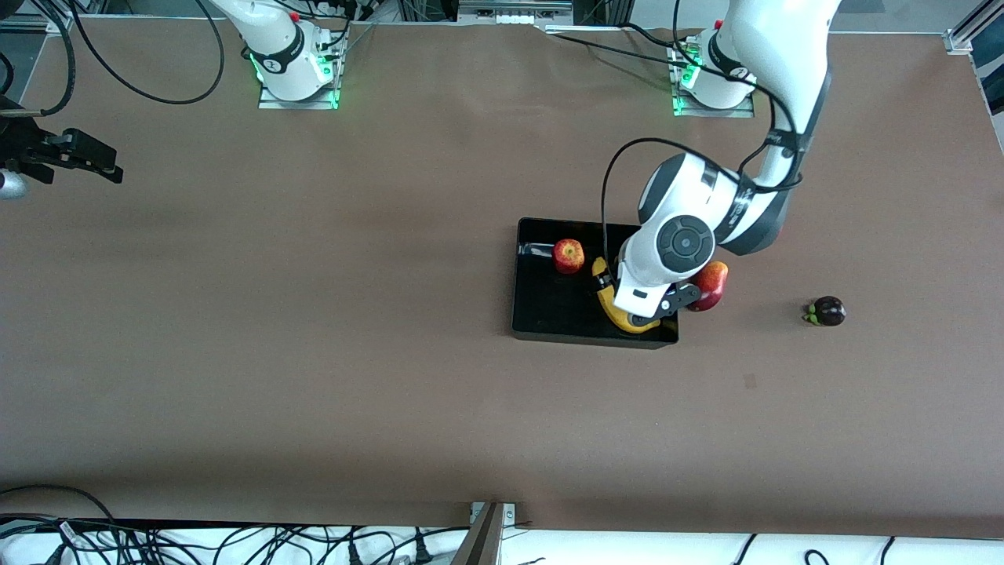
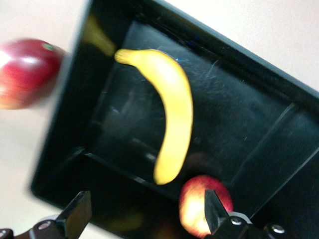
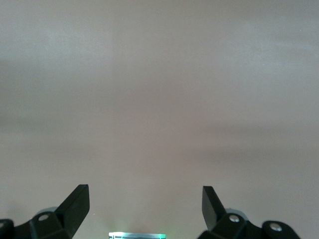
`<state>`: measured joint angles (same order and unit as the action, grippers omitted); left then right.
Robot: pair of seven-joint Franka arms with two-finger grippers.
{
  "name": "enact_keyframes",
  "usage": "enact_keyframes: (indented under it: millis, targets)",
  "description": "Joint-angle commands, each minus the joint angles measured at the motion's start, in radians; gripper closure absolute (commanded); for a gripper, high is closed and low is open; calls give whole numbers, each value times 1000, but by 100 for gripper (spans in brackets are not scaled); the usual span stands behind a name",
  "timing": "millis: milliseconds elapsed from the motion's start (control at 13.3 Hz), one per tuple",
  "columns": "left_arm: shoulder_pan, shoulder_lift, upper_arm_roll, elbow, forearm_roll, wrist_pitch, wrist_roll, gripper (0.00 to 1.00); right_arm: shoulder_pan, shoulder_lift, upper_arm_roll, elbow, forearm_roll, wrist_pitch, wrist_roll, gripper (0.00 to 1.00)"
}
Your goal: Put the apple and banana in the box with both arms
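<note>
The black box point(image 1: 541, 314) sits mid-table, toward the left arm's end. The red apple point(image 1: 568, 256) lies in it near the wall farthest from the front camera. The yellow banana point(image 1: 616, 312) also lies in the box, partly hidden under the left arm's hand. My left gripper point(image 1: 663, 308) hangs open just above the banana and holds nothing. The left wrist view shows the whole banana point(image 2: 174, 114) on the box floor point(image 2: 239, 109), the apple point(image 2: 199, 206) and the open left gripper point(image 2: 144, 216). My right gripper point(image 1: 106, 165) waits open over bare table at the right arm's end; it point(image 3: 144, 204) is empty.
A red-and-yellow mango point(image 1: 710, 284) lies on the table against the box's wall toward the left arm's end, also seen as the mango point(image 2: 25, 72) outside the box. A dark purple fruit point(image 1: 827, 311) lies farther toward that end. Brown table spreads all around.
</note>
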<state>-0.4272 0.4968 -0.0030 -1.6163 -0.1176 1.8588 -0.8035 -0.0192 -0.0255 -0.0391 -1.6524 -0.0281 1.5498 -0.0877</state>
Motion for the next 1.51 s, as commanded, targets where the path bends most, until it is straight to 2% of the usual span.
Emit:
enact_keyframes:
  millis: [0, 226, 452, 753, 1129, 1431]
  targets:
    - [50, -58, 24, 74, 22, -185, 204, 0, 4, -1, -2, 9, 17, -13, 6, 0]
    - [155, -121, 37, 150, 24, -340, 441, 0, 4, -1, -2, 9, 19, -13, 6, 0]
    - [229, -220, 90, 151, 25, -403, 653, 0, 4, -1, -2, 9, 17, -13, 6, 0]
    - [254, -317, 228, 164, 22, -466, 868, 0, 4, -1, -2, 9, 17, -13, 6, 0]
    - [265, -379, 248, 199, 35, -474, 888, 0, 4, -1, -2, 9, 17, -13, 6, 0]
    - [265, -382, 233, 214, 134, -469, 888, 0, 4, -1, -2, 9, 19, -13, 6, 0]
